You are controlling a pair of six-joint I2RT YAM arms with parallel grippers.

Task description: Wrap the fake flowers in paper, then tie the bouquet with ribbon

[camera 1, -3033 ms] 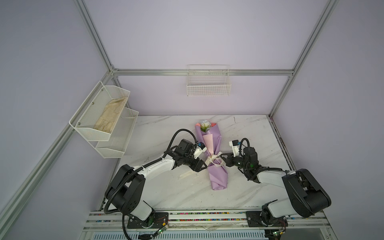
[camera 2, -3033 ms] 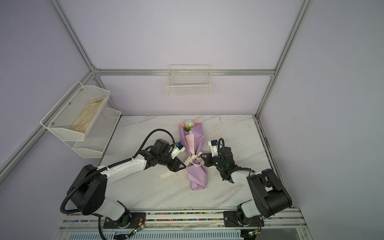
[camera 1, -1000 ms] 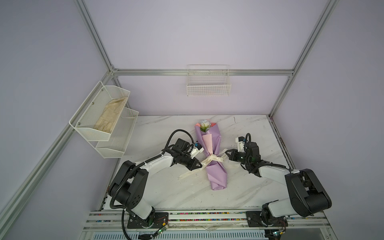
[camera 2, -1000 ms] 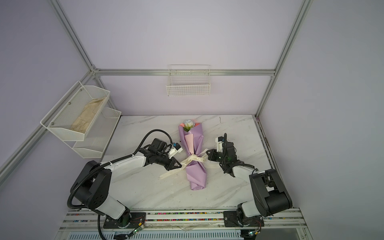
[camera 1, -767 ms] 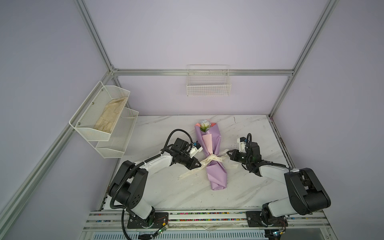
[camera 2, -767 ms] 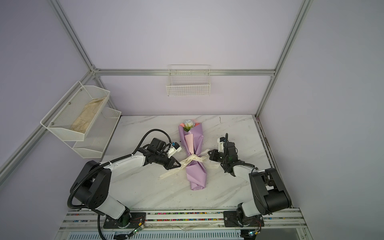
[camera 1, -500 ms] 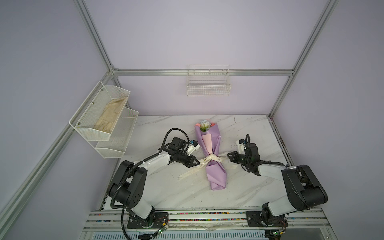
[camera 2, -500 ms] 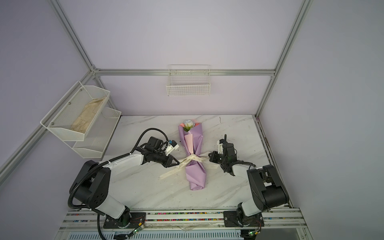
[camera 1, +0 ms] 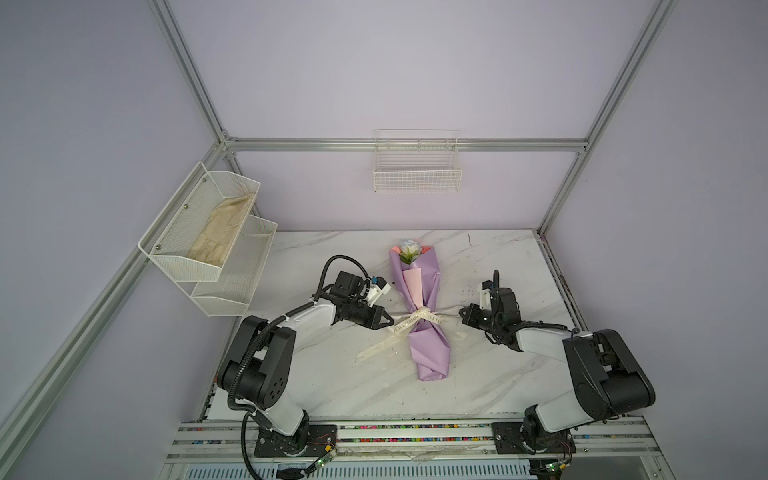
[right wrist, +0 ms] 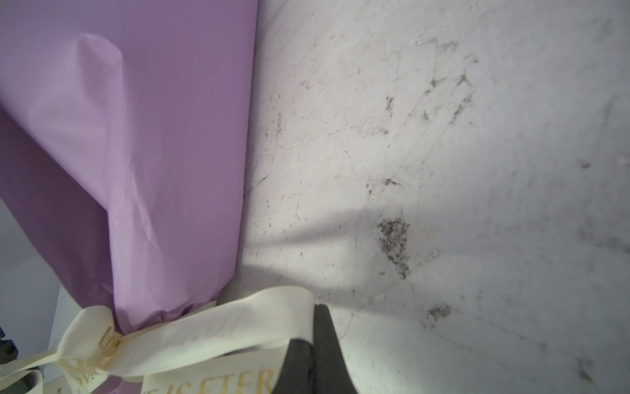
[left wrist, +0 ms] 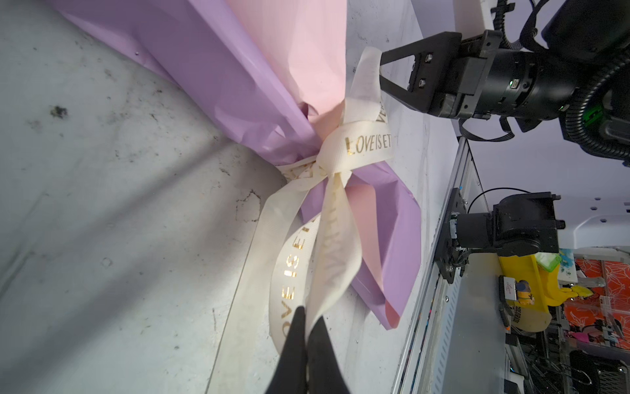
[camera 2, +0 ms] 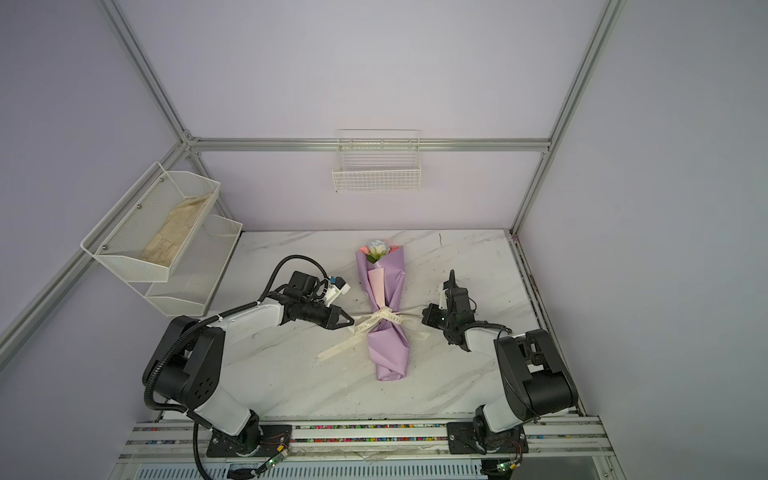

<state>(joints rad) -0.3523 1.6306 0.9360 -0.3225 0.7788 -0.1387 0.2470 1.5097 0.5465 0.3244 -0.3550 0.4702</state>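
Both pairs of jaws gripped the ribbon, left and right of the bouquet. Uneven pull could have slipped it loose.

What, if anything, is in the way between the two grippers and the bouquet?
Nothing blocks them. Only the cream ribbon spans each gap; the left gripper and the right gripper are each shut on it beside the bouquet.

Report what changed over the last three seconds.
The left gripper and right gripper, each shut on the ribbon, have drawn apart, away from the bouquet of fake flowers, stretching the ribbon taut across it. The bouquet's middle and lower end have shifted slightly left; its flower end lies about where it was.
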